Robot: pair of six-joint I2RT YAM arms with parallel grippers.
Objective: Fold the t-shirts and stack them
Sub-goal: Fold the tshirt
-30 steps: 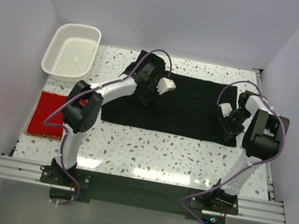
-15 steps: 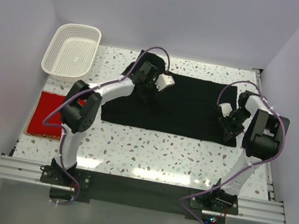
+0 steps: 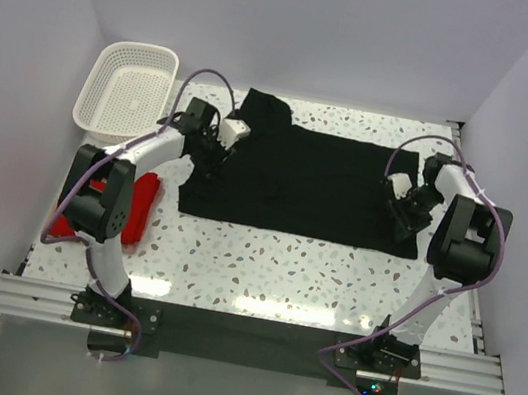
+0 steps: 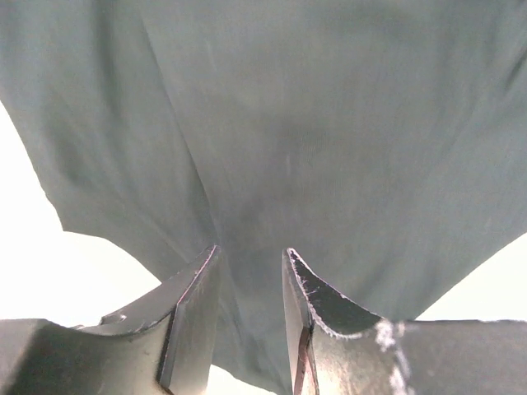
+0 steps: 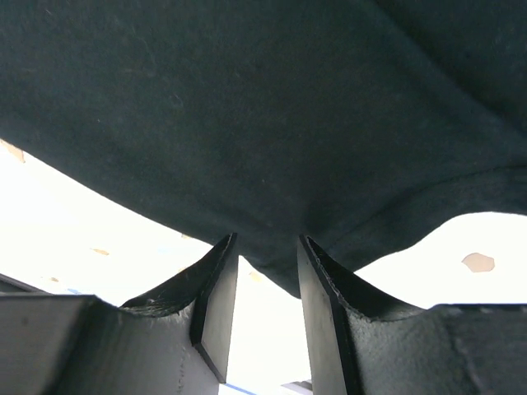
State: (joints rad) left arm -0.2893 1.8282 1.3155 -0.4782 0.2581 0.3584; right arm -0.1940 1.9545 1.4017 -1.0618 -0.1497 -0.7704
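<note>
The black t-shirt (image 3: 317,181) lies spread out between your two sets of fingers, not yet folded down. Your left gripper (image 3: 214,147) sits at one side edge with its fingers parted. Cloth runs beneath the gap, and nothing looks pinched. Your right gripper (image 3: 406,207) sits at the opposite edge, also released, with the hem just at its tips. The red t-shirt (image 3: 142,199), outward of your left fingers, looks already folded. You're roughly halfway, I'd judge: the black one is left to fold and stack.

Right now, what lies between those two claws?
The black t-shirt, spread on the table, fills the stretch between left gripper and right gripper; the top view shows it.
</note>
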